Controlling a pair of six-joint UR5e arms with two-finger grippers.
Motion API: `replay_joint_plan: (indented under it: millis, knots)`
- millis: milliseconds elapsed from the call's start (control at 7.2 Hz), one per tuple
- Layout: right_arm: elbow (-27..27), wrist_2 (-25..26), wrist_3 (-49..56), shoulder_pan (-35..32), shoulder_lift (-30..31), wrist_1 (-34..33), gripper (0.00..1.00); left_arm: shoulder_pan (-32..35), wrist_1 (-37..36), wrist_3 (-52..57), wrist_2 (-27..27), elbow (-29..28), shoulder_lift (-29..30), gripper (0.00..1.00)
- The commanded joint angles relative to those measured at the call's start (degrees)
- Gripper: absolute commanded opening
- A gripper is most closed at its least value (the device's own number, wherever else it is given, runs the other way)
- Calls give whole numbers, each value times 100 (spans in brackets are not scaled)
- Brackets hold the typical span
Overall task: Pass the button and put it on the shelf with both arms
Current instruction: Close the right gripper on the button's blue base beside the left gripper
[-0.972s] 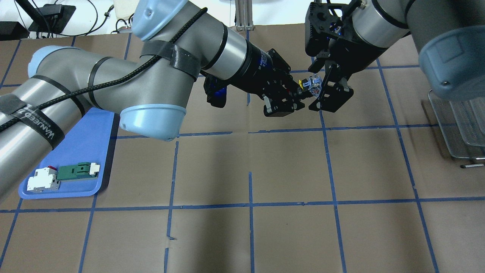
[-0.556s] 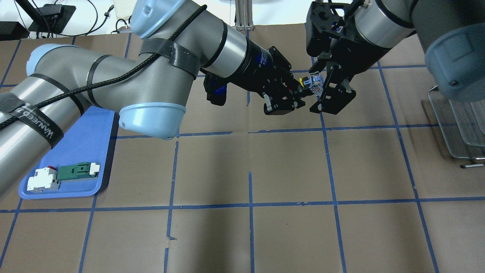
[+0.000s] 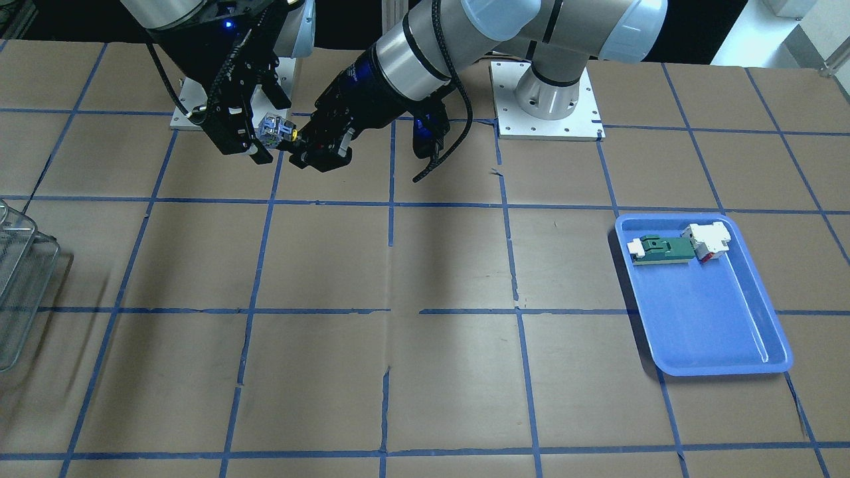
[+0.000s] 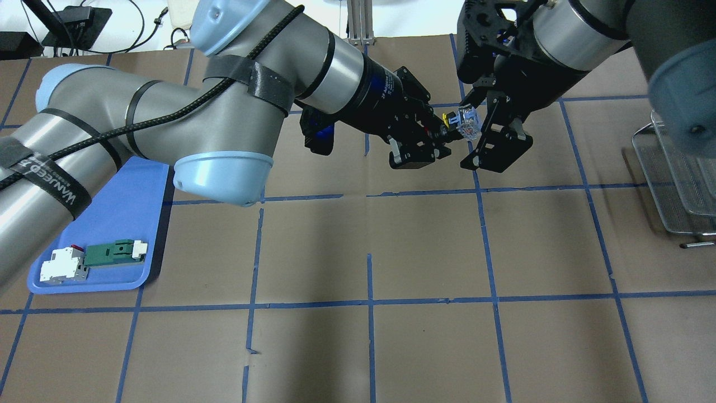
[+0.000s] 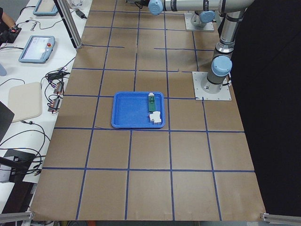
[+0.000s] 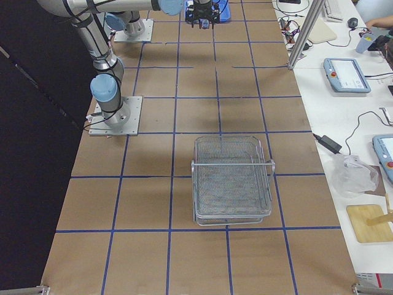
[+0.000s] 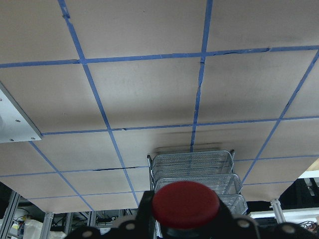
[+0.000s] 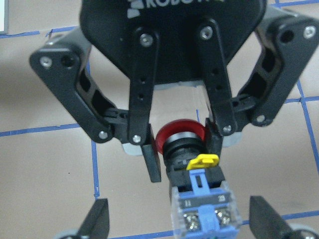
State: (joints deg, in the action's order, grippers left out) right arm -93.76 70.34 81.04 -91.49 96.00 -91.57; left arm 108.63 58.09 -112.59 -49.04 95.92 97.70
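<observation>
The left gripper (image 4: 437, 136) holds the button (image 4: 461, 123). Its two fingers (image 8: 151, 163) are pinched in close on the black collar, just behind the red cap. The button sticks out sideways from the gripper and points to the right. The yellow bit and the clear blue block are at its free end. The button is up in the air, over the far part of the table (image 4: 425, 252), a little right of the middle.

The right gripper (image 4: 472, 131) is at the button too. Its fingers are spread wide, one on each side of the clear block. In the right wrist view its two fingertips (image 8: 97, 226) stand apart from the block and do not touch it. Only the left gripper has the button.

The shelf (image 6: 232, 178) is a silver wire rack. It stands on the table at the right end, well apart from both grippers.

A blue tray (image 4: 131, 218) lies on the left side of the table, under the left arm. A green part (image 4: 112, 252) and a white block (image 4: 59, 268) lie in it. They are side by side and touching, at the near end of the tray. The white block has a small red bit on it.

The table is covered in brown paper with blue tape lines.
</observation>
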Motion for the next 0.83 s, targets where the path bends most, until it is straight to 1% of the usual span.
replay_joint_plan:
  millis: [0,139,278,417,556,694]
  knots:
    - [16,-20,-44,0,50,7,73,0,0,0,0,6,-6,0]
    - [16,-20,-44,8,42,-1,54,0,0,0,0,6,-14,0]
    - [33,-3,-36,0,42,-10,17,0,0,9,0,15,-6,0]
    - [42,6,-27,0,42,-10,0,0,0,18,0,23,-14,0]
    - [42,6,-27,8,42,-1,0,0,9,18,-35,50,-23,35]
    - [42,6,-18,0,33,-10,0,-26,9,-61,-105,41,-32,64]
